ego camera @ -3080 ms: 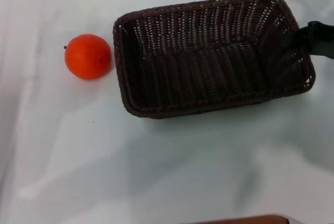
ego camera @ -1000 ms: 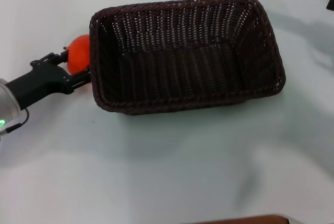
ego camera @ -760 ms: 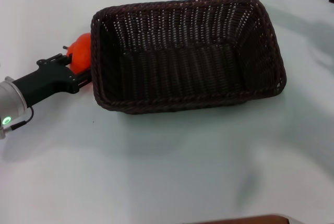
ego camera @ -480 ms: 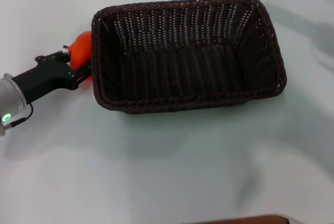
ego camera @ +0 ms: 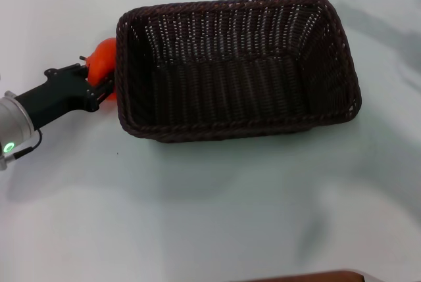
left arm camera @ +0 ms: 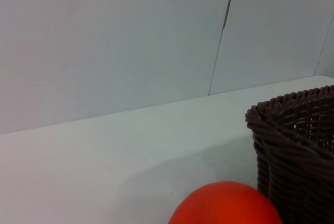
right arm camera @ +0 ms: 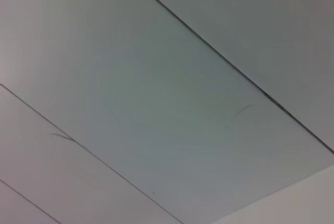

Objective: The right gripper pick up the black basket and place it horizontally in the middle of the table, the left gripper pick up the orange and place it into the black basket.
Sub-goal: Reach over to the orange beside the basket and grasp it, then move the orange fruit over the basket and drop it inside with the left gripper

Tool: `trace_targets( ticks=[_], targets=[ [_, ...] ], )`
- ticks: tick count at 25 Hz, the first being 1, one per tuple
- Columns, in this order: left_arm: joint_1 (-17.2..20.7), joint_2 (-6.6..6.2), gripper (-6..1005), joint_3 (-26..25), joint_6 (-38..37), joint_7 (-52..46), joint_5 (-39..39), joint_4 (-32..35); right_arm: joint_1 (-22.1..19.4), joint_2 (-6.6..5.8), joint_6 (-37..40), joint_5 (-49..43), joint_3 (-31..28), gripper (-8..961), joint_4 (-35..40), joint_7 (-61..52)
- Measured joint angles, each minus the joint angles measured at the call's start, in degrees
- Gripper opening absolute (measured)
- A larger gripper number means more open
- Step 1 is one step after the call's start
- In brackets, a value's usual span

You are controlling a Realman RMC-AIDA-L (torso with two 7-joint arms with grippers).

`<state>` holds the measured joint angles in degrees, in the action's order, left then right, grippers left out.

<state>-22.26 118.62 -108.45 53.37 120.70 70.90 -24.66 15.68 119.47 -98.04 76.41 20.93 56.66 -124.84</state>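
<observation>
The tabletop (ego camera: 217,216) is white and glossy, so anything round on it could roll or skid if nudged. The basket (ego camera: 237,65) lies lengthwise across the middle, just beyond the left tool's tip on its far side. It looks like stiff woven wicker, light for its bulk, with a braided rim that would give a firm hold; its end wall stands close against the fruit. It seems to be already set down, so the remaining work looks to be the fruit.

The left tool (ego camera: 99,85) reaches in low over the tabletop with its tip right at the orange (ego camera: 104,62), which sits squeezed between the tool's tip and the basket's near end wall, touching or nearly touching the wicker. Whether the tool has clenched on the fruit or is merely around it, I cannot tell; in the left wrist view the orange (left arm camera: 225,203) fills the near edge with the basket corner (left arm camera: 295,145) just beside it.

The orange is small, smooth and slightly shiny, likely firm but slippery; a hold across its widest part would be safest, and lifting must clear the rim.

The right tool is out of sight in every view.
</observation>
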Motion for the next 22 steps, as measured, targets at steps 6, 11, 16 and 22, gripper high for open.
trace_targets(
  ticks=[6, 11, 16, 22],
  targets=[
    [2.45, 1.00, 338, -4.83, 0.94, 0.23, -0.30, -2.71, 0.21, -0.03, -0.05, 0.42, -0.11, 831, -1.09, 0.90],
    [6.55, 2.28, 308, -9.79, 4.64, -0.10, -0.18, -9.31, 0.36, -0.03, 0.02, 0.55, -0.19, 831, -1.55, 1.65],
    [9.23, 3.35, 287, -13.24, 13.61, -4.10, -0.32, -15.37, 1.13, -0.10, 0.28, 1.05, -0.27, 831, -1.63, 2.47],
    [8.92, 5.44, 219, -12.97, 26.96, -5.49, -0.38, -17.49, 2.65, -0.15, 0.25, 2.63, -0.35, 831, -3.04, 6.08]
  ],
)
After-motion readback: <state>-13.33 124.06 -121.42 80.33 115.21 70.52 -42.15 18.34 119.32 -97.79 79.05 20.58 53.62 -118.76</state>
